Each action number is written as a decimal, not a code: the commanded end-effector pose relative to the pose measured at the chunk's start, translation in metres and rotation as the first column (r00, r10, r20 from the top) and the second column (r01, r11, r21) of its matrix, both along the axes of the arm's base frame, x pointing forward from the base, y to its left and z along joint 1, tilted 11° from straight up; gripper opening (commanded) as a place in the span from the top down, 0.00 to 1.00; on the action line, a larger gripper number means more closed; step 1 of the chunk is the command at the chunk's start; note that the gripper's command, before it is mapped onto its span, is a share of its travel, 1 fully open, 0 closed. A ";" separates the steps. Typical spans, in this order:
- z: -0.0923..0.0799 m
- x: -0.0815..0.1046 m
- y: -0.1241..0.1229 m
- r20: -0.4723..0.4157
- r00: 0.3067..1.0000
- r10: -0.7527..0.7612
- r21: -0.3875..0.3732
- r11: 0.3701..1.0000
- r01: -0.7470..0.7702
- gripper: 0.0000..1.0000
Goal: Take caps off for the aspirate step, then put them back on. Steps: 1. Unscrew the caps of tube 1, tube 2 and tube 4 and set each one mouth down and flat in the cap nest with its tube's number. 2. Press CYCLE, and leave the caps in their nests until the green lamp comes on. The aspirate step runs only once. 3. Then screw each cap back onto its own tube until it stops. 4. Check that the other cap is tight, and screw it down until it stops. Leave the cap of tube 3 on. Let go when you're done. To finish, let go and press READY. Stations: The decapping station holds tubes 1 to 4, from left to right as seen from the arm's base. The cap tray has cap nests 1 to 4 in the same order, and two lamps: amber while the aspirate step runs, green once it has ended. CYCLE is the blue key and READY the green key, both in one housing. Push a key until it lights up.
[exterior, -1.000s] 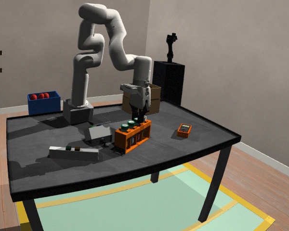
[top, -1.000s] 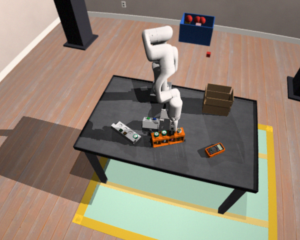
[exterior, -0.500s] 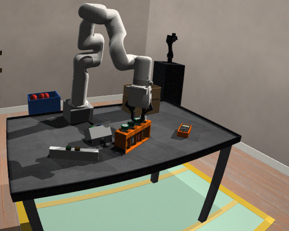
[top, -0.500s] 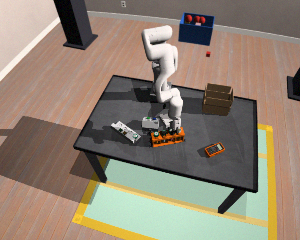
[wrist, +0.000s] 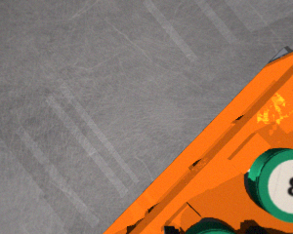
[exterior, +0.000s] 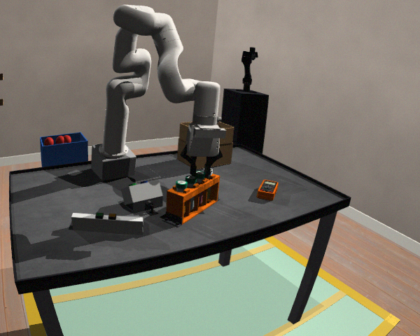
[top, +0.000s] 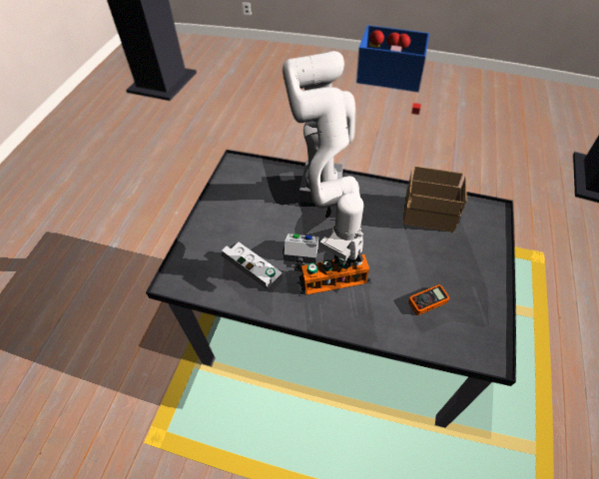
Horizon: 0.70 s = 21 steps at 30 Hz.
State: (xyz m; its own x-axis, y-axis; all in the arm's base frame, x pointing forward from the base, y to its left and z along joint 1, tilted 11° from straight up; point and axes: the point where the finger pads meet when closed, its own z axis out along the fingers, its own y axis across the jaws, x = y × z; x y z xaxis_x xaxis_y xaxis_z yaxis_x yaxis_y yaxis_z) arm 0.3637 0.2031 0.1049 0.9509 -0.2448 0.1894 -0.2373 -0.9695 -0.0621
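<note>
The orange decapping station (top: pixel 335 275) stands near the table's front, also in the exterior view (exterior: pixel 192 197) and the wrist view (wrist: pixel 220 175). My gripper (exterior: pixel 201 172) points straight down over it and is shut on the green cap of tube 2 (exterior: pixel 199 176), at the level of the rack top. The caps of tube 3 (wrist: pixel 283 182) and tube 4 (exterior: pixel 181 185) sit on their tubes. The white cap tray (top: pixel 252 263) holds one green cap (top: pixel 272 271) at its end nearest the station. The fingers are hidden in the wrist view.
The grey key housing (top: pixel 300 244) with the blue and green keys stands just behind the station. An orange multimeter (top: pixel 429 298) lies to the right. A cardboard box (top: pixel 435 198) stands at the back right. The tray's two lamps (exterior: pixel 106 215) look dark.
</note>
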 end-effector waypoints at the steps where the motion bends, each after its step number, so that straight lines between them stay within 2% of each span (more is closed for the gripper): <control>1: 0.001 0.001 0.000 -0.014 1.000 0.019 0.013 1.000 -0.019 1.00; 2: 0.001 0.001 0.000 -0.014 1.000 0.019 0.013 1.000 -0.019 0.54; 12: 0.001 0.001 0.000 -0.014 1.000 0.019 0.013 1.000 -0.019 0.54; 13: 0.001 0.001 0.000 -0.017 0.998 -0.062 0.029 0.998 0.063 0.54; 15: 0.001 0.001 0.000 -0.017 0.998 -0.062 0.029 0.998 0.063 0.54; 16: 0.001 0.001 0.000 -0.021 0.989 -0.143 0.044 0.989 0.144 0.54; 18: 0.001 0.001 0.000 -0.033 0.953 -0.302 0.072 0.950 0.303 0.54; 21: 0.001 0.001 0.000 -0.045 0.911 -0.411 0.092 0.906 0.413 0.54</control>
State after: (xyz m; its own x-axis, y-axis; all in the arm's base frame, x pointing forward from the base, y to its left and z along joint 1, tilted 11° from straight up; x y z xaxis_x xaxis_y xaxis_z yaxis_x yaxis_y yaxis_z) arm 0.3636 0.2028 0.1047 0.8894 -0.4367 0.1353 -0.4236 -0.8985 -0.1150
